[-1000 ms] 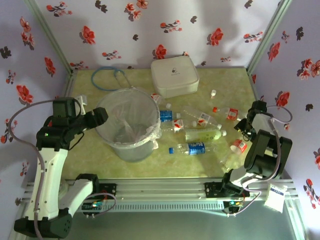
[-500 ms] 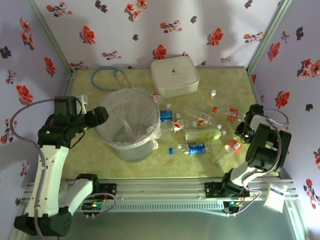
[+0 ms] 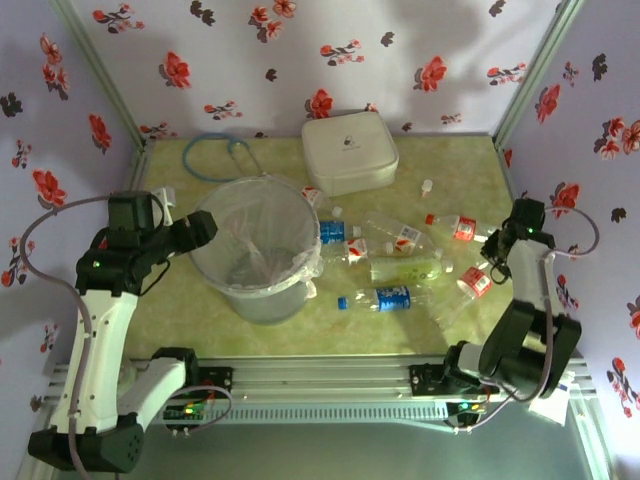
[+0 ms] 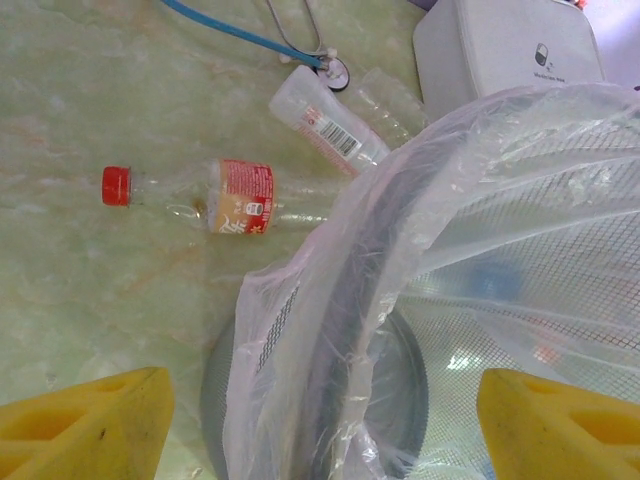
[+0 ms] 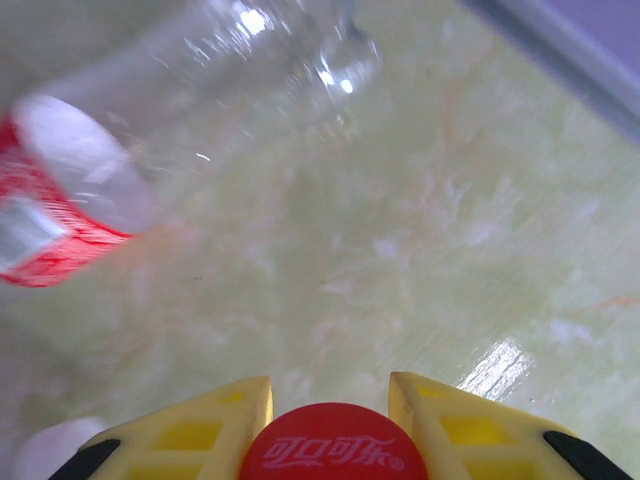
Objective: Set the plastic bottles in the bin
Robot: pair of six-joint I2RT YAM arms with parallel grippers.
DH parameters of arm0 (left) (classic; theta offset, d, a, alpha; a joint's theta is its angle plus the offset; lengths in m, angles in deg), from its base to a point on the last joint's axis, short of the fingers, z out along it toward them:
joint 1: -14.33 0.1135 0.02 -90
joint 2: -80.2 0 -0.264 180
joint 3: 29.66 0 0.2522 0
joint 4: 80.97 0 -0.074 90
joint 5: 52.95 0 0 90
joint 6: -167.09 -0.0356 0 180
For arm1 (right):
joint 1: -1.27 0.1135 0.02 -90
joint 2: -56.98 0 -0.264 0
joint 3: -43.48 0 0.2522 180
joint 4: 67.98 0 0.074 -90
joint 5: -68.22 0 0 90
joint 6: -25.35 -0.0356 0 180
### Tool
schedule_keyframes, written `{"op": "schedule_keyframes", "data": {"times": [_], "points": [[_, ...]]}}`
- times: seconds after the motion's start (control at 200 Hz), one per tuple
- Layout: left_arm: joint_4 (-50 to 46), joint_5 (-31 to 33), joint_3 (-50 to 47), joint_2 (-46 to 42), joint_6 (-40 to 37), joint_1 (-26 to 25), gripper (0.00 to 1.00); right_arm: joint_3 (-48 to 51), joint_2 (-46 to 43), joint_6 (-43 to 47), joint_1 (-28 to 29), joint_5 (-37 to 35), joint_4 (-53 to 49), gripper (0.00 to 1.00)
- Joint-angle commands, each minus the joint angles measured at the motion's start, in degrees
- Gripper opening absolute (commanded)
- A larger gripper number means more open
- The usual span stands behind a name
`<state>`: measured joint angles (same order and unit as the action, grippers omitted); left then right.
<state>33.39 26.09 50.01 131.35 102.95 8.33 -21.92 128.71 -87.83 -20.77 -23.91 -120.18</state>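
The bin [image 3: 262,298], a grey bucket lined with a crinkly clear bag, stands left of centre. My left gripper [image 3: 201,232] is open at its left rim; in the left wrist view the lined rim [image 4: 400,250] runs between my yellow fingers [image 4: 85,420]. Several plastic bottles lie right of the bin, among them a blue-labelled one [image 3: 392,297] and a greenish clear one [image 3: 405,268]. My right gripper [image 3: 494,266] is shut on the red cap [image 5: 330,448] of a red-labelled bottle [image 3: 470,285]. Another red-labelled bottle [image 5: 120,170] lies beyond it.
A white rounded-square box [image 3: 349,150] sits at the back, with a blue cable loop [image 3: 215,150] to its left. Two more bottles [image 4: 235,197] [image 4: 325,125] lie on the table just outside the bin. Floral walls close in three sides. A tiny white cap [image 3: 427,185] lies by the box.
My right arm has raised its gripper, lifting the cap end of the red-labelled bottle. The left arm has hardly moved.
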Motion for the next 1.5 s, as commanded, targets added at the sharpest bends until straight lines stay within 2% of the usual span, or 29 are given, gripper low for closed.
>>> {"op": "schedule_keyframes", "data": {"times": [0.0,0.17,0.345,0.515,0.615,0.82,0.9,1.145,1.285,1.495], "points": [[0.1,0.3,2.1,-0.3,-0.2,-0.6,0.81,-5.0,-6.6,-0.3,-0.2,4.3,-6.2,0.1],[0.3,0.1,2.9,-1.2,-1.2,-1.0,0.81,-10.2,-15.3,-6.1,2.8,17.8,-1.4,0.04],[1.4,-0.7,2.0,0.3,-1.3,-2.8,0.81,-14.9,-18.7,-14.5,15.4,21.9,18.2,0.01],[2.5,-0.7,0.2,0.4,-1.2,-3.7,0.81,-23.0,-13.3,-20.0,25.4,27.0,33.6,0.0],[2.6,-0.3,-0.2,0.5,-1.3,-4.0,0.8,-27.9,-8.6,-18.0,34.2,26.6,37.0,0.0],[3.2,0.3,0.6,1.3,-1.3,-4.3,0.79,-36.7,1.9,-6.3,53.9,22.1,37.1,0.0],[3.1,0.3,1.0,1.9,-1.3,-4.4,0.74,-39.8,6.2,-2.1,58.8,21.7,36.3,0.0],[2.7,1.3,-0.8,2.6,-1.5,-4.5,0.58,-44.9,12.0,-0.5,62.1,22.3,36.9,0.0],[3.8,1.4,-1.7,2.8,-1.2,-4.5,0.39,-49.1,13.2,0.6,62.4,22.3,36.3,0.0],[5.0,1.5,-2.5,3.1,-0.6,-4.6,0.23,-51.1,15.3,0.7,63.8,22.4,36.9,0.0]]}}
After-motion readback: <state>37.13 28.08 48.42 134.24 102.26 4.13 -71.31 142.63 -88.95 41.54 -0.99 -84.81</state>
